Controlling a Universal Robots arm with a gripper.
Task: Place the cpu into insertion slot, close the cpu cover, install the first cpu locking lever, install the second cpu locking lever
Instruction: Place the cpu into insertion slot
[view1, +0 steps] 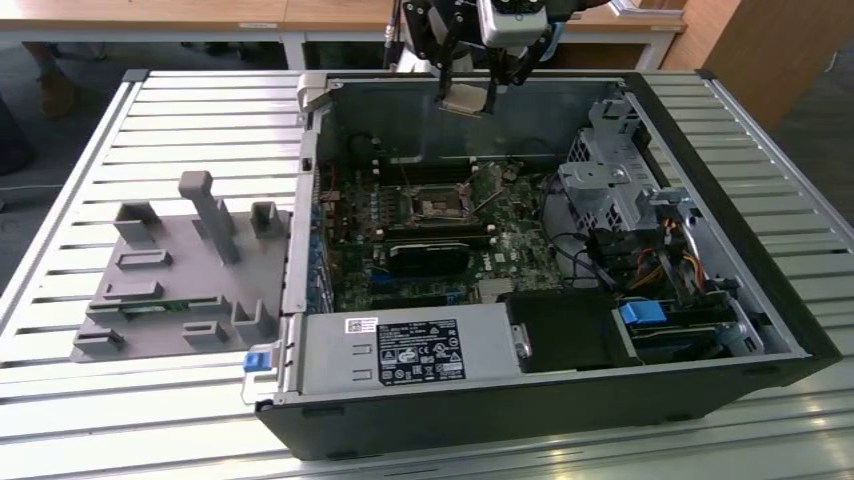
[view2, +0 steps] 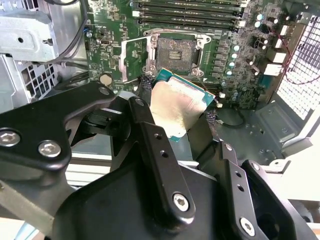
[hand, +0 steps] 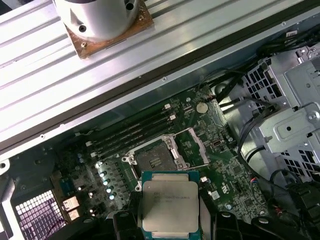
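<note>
Gripper (view1: 474, 88) clamps cpu (view1: 461, 101) by 2 edges above the case (view1: 534, 410). In the exterior view, slot (view1: 441, 207) lies toward 6 o'clock, cover (hand: 194, 147) open. Best kept level, corners matched.

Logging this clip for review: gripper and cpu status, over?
Status: gripper shut on cpu, hanging over the motherboard. Open insertion slot empty, cpu cover swung aside. Nothing blocking the slot.
</note>
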